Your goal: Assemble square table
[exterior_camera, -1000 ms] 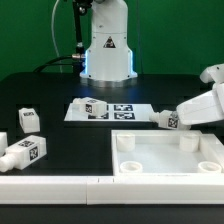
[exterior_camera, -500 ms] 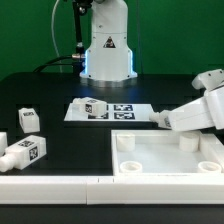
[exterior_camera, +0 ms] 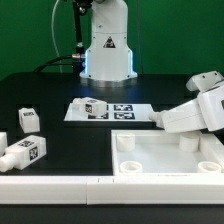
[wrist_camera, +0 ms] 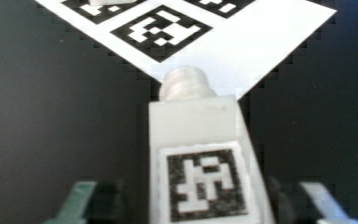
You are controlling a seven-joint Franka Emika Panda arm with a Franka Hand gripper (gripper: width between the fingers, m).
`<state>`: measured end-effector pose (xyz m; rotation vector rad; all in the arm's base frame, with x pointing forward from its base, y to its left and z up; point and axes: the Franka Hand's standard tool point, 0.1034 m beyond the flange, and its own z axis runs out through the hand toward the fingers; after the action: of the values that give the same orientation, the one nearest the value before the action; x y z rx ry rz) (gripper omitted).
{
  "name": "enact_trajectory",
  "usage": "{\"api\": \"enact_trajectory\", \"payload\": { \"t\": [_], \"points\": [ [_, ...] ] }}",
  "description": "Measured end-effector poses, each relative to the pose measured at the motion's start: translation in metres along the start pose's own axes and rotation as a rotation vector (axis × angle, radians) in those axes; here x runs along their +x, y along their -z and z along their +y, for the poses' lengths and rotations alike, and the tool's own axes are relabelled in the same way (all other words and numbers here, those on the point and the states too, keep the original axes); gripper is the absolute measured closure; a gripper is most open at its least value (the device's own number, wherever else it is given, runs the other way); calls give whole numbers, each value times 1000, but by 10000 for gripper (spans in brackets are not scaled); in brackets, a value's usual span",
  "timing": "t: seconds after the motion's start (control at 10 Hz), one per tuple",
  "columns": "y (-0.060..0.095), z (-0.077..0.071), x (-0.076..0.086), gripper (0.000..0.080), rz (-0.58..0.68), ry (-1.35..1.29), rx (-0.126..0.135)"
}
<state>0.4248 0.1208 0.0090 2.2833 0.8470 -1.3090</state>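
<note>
The square table panel (exterior_camera: 165,157) lies at the front right, white with a raised rim and round corner sockets. My gripper (exterior_camera: 188,116) hovers over its far right edge, closing on a white leg (exterior_camera: 165,118) lying on the table, the tip pointing to the exterior view's left near the marker board's corner. In the wrist view the leg (wrist_camera: 197,120) runs between my fingers (wrist_camera: 87,200) with its tag facing the camera; the gripper (wrist_camera: 202,203) closes on its sides. Another leg (exterior_camera: 95,107) lies on the marker board (exterior_camera: 125,110). Two tagged legs (exterior_camera: 28,120) (exterior_camera: 25,152) lie at the left.
A long white rail (exterior_camera: 60,186) runs along the front edge. The robot base (exterior_camera: 107,50) stands at the back centre. A further white piece (exterior_camera: 3,138) shows at the far left edge. The marker board also shows in the wrist view (wrist_camera: 176,35).
My gripper has shifted a little to the exterior view's left. The leg's tag is now hidden from the exterior camera by the gripper.
</note>
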Motion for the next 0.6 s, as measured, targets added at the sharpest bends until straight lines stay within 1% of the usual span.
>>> {"api": "enact_trajectory", "payload": {
  "t": [0.2,0.3,0.4,0.5,0.6],
  "points": [
    [0,2,-1,515,2,-2,3],
    [9,11,-13,515,-12,2,26],
    [27,31,-35,515,-28,-23,60],
    [42,48,-48,515,14,-50,88],
    [56,66,-63,515,73,-66,99]
  ]
}}
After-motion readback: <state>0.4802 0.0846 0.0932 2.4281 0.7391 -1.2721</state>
